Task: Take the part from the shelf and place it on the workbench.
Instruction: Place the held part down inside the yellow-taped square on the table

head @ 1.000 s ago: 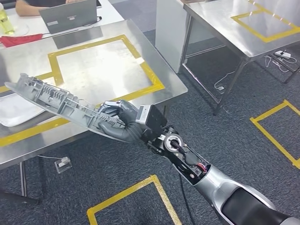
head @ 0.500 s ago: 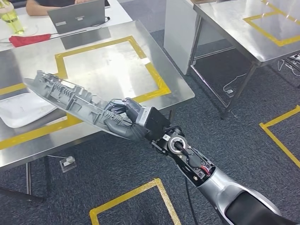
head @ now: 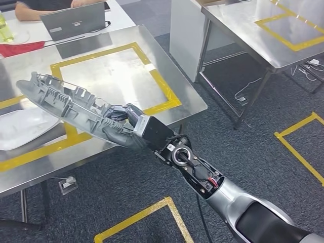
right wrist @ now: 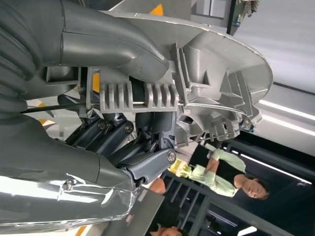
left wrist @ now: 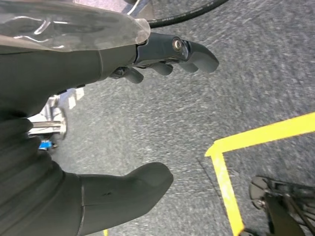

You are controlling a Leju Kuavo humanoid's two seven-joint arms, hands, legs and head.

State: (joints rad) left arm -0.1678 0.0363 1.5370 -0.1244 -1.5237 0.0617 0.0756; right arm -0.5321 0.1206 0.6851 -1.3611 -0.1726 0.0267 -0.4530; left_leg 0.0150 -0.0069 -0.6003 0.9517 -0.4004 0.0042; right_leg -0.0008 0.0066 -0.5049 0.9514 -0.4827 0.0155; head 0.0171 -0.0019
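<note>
While gripping near one end of the long grey part [head: 72, 109], the right hand [head: 124, 126] has fingers wrapped round its ribbed body, so most of the length cantilevers out over the workbench [head: 183, 96], above the yellow tape outline [head: 162, 83]. Part is airborne, not set down yet. Left hand [left wrist: 111, 123] hangs over carpet, fingers apart, holding nothing.

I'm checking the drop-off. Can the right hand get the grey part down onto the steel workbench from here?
Probably yes: the right hand holds the grey part out over the workbench, and the steel under it looks bare, beside a white tray.
</note>
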